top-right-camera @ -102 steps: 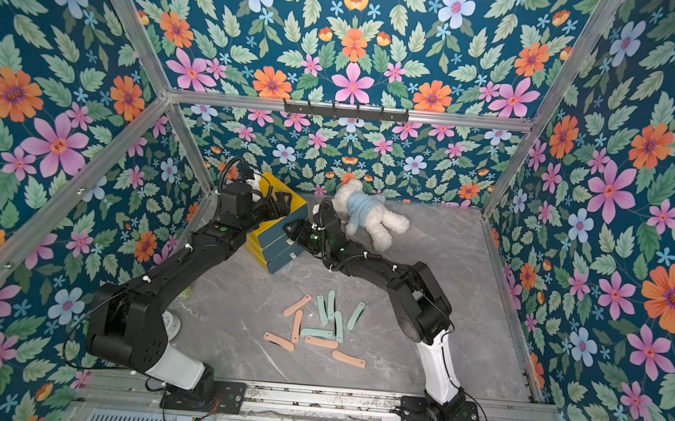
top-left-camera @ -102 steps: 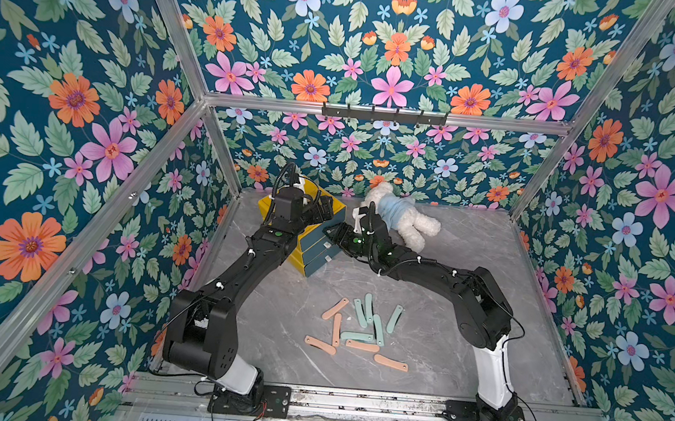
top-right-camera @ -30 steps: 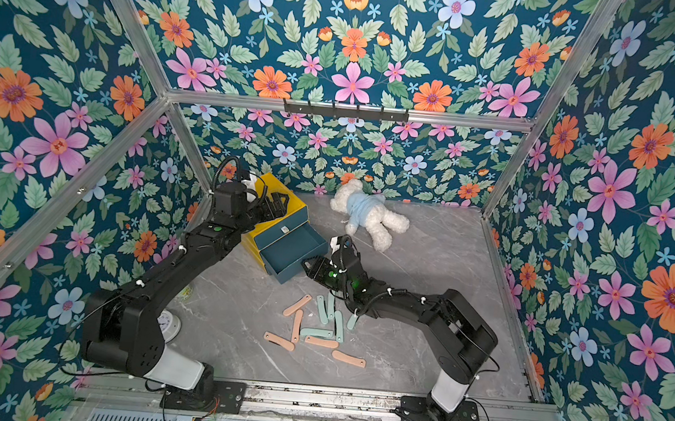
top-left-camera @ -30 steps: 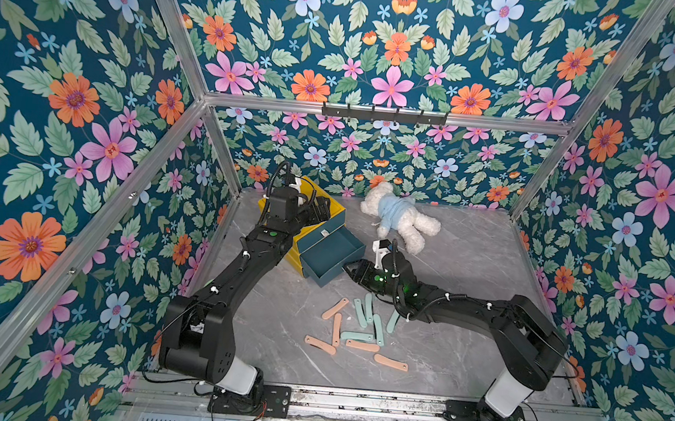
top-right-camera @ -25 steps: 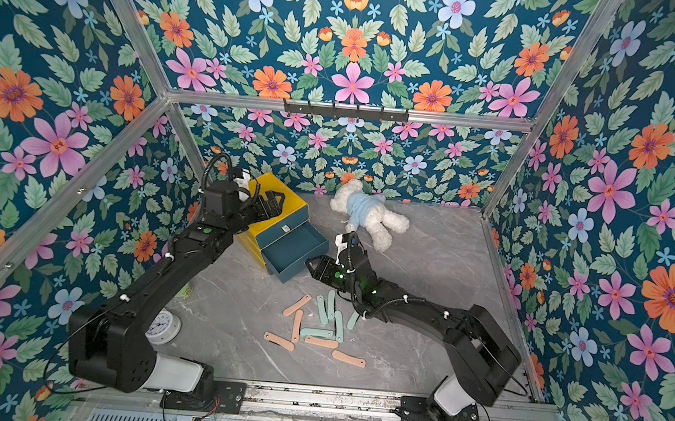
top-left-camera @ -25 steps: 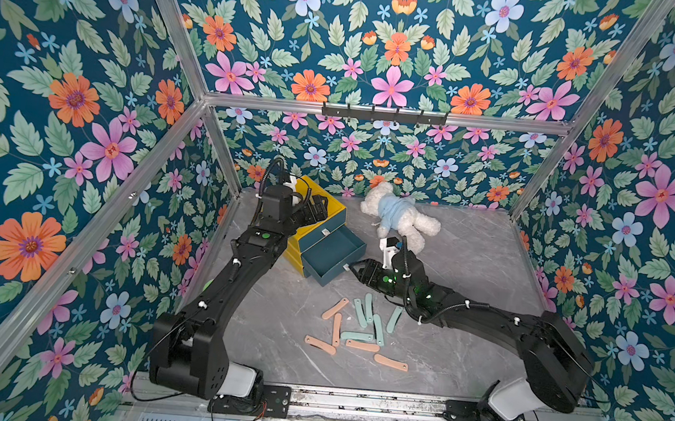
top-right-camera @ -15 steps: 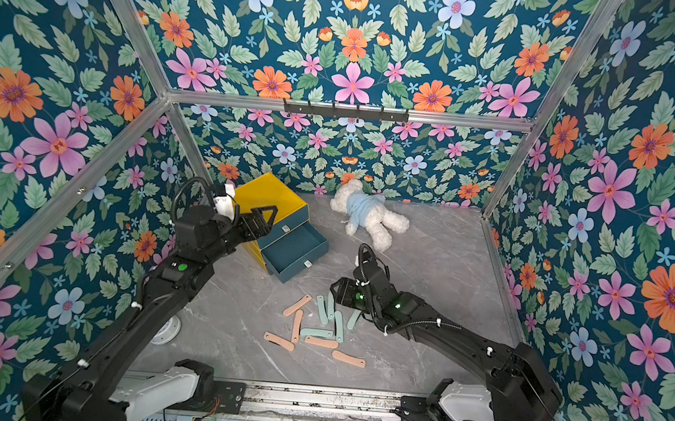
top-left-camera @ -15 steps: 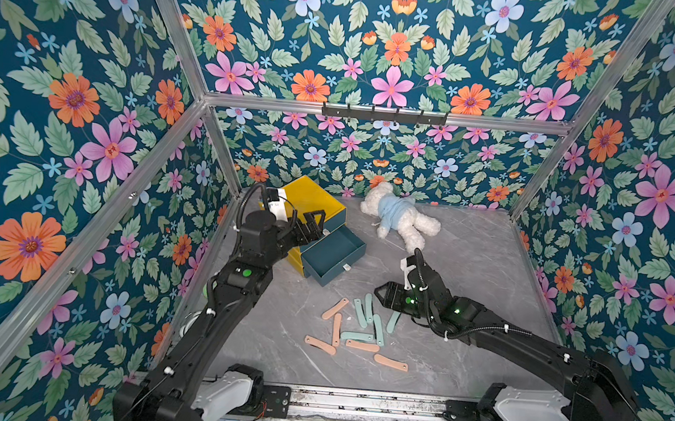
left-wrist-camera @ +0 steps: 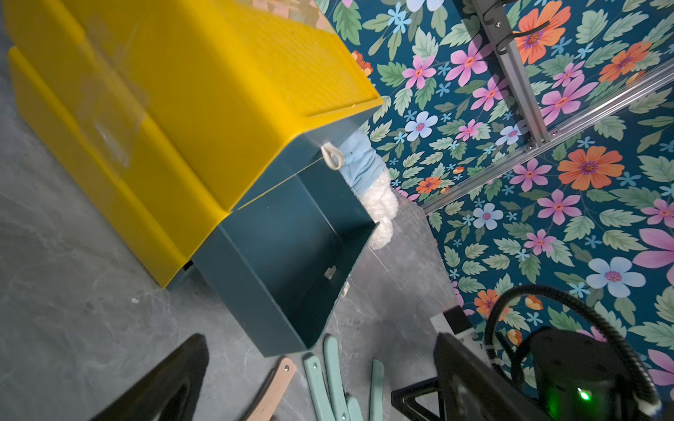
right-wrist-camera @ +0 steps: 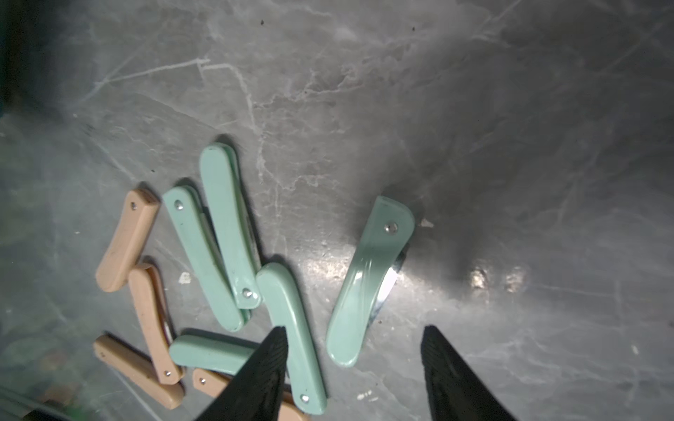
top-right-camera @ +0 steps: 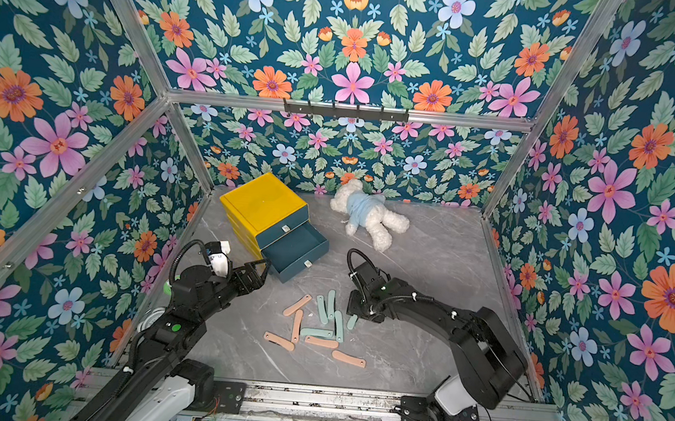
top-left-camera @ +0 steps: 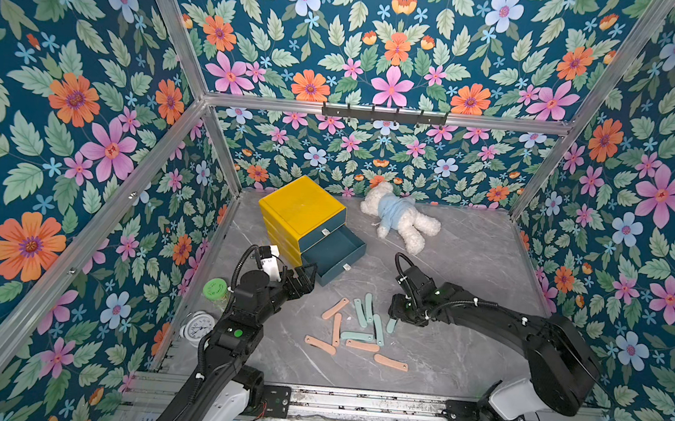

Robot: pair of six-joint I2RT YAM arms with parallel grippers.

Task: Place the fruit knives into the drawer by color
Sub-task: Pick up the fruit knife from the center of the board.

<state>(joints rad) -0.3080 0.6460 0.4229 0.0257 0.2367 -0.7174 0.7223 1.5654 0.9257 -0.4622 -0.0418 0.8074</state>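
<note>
We see both arms drawn back from the yellow cabinet (top-left-camera: 301, 204) — its lower drawer (top-left-camera: 335, 269) now stands pulled out. The left gripper (top-left-camera: 305, 279) has retreated toward the near edge, and the right gripper (right-wrist-camera: 353, 330) has dropped over a teal knife (right-wrist-camera: 368, 277).

Lower drawer (top-right-camera: 296, 254) stands open. Pink and teal fruit knives (top-right-camera: 316, 333) scattered on tabletop (top-right-camera: 426, 269); right gripper (top-right-camera: 357, 310) beside outermost teal knife (top-right-camera: 352, 321).

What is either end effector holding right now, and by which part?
Nothing. The right end effector stands open above a lone teal knife lying on the table; the left end effector is open and empty near the pulled-out drawer.
</note>
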